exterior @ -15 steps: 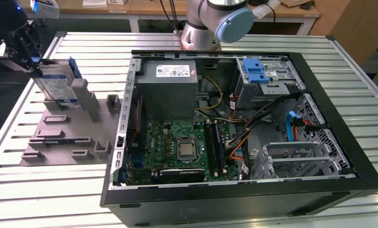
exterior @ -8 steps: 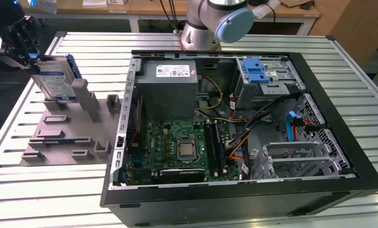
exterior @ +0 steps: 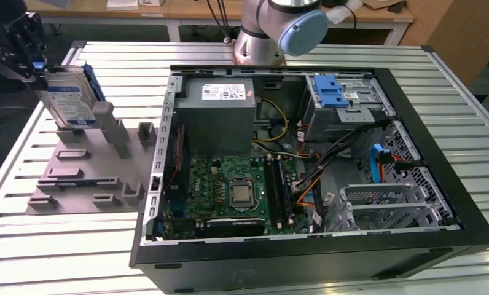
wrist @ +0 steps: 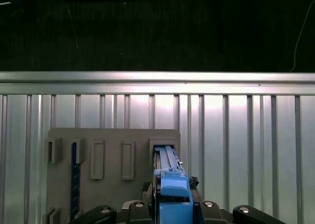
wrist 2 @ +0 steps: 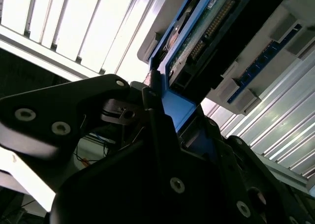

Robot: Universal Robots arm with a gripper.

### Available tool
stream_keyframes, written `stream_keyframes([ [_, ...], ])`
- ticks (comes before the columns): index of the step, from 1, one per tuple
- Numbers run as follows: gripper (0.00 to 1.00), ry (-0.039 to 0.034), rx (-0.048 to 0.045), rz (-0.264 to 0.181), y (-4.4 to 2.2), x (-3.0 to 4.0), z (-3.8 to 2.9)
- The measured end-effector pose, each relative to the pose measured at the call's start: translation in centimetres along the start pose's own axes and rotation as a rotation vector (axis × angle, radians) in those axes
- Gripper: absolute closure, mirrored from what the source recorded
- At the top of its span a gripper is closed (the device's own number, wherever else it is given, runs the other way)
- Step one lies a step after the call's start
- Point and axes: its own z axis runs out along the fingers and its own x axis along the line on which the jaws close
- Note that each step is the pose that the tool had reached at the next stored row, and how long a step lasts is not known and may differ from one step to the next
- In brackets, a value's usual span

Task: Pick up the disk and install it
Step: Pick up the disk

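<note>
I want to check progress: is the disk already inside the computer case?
No, the disk stands upright at the grey rack on the exterior view's left, outside the computer case.

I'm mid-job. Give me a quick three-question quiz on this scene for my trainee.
1. True or false: the disk already sits inside the computer case.
2. The gripper is nearest to: A the motherboard, B the disk, C the power supply.
3. Fill in: the disk stands ___ on the grey holder.
Key: 1 false, it stands on the grey holder at the exterior view's left of the computer case; 2 B; 3 upright.
</note>
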Motion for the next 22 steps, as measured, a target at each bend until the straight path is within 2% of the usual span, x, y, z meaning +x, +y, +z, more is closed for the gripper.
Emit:
stream_keyframes([
  [7, 0.64, -0.0014, -0.0002, 0.0, 0.01, 0.0, -0.07],
  [22, 0.64, -0.0014, 0.0001, 0.0, 0.02, -0.02, -1.03],
])
